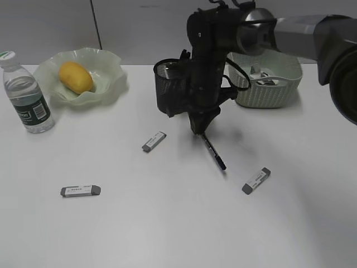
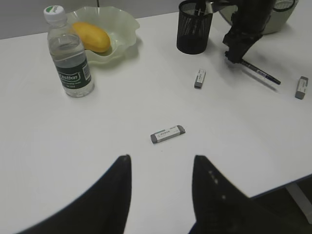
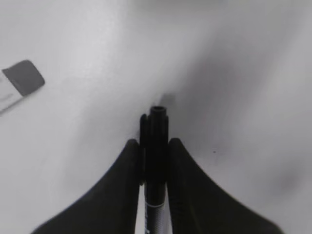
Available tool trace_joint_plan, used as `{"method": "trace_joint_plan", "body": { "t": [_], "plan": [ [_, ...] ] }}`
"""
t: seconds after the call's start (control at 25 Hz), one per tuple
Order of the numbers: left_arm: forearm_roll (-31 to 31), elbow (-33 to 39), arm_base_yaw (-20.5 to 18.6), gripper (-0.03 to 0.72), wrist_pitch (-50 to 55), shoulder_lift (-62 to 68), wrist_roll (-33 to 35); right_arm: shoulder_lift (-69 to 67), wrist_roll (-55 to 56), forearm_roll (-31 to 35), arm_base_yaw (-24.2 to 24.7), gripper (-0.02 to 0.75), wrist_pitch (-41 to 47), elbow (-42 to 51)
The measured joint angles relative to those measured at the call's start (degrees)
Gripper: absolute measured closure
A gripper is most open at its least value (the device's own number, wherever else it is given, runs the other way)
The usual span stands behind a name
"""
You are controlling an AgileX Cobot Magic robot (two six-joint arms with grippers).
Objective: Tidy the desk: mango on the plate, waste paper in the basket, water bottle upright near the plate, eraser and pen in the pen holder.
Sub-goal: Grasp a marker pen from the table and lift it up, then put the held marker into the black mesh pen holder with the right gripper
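Gripping the pen near its upper end in the clenched right gripper, tip trailing low over the bench just beside the pen holder; needing lifting clear, uprighting, centring over the rim before releasing; left gripper hanging spread, empty.

wall: grey, at back | seam: dark, vertical, on wall | strut: pale, slanted

Right hand clamped shut; left hand spread wide.
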State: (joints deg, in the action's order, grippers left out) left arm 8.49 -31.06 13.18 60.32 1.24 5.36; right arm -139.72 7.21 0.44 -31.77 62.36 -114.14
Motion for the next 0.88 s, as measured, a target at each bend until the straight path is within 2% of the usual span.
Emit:
{"method": "trace_joint_plan", "body": {
  "t": [0.28, 0.44, 0.64, 0.88],
  "plan": [
    [0.0, 0.0, 0.0, 0.37, 0.0, 0.0, 0.0, 3.0, -1.8, 2.1, 0.0, 0.596, 1.8, -3.9],
    [0.0, 0.0, 0.0, 0.37, 0.0, 0.0, 0.0, 7.8, -3.0, 2.5, 0.0, 0.596, -1.1, -5.7],
    [0.0, 0.0, 0.0, 0.37, 0.0, 0.0, 0.0, 12.6, -3.9, 2.3, 0.0, 0.596, -15.8, -6.1],
    [0.0, 0.0, 0.0, 0.37, 0.0, 0.0, 0.0, 12.0, -4.0, -0.4, 0.0, 0.596, -34.6, -6.1]
  ]
}}
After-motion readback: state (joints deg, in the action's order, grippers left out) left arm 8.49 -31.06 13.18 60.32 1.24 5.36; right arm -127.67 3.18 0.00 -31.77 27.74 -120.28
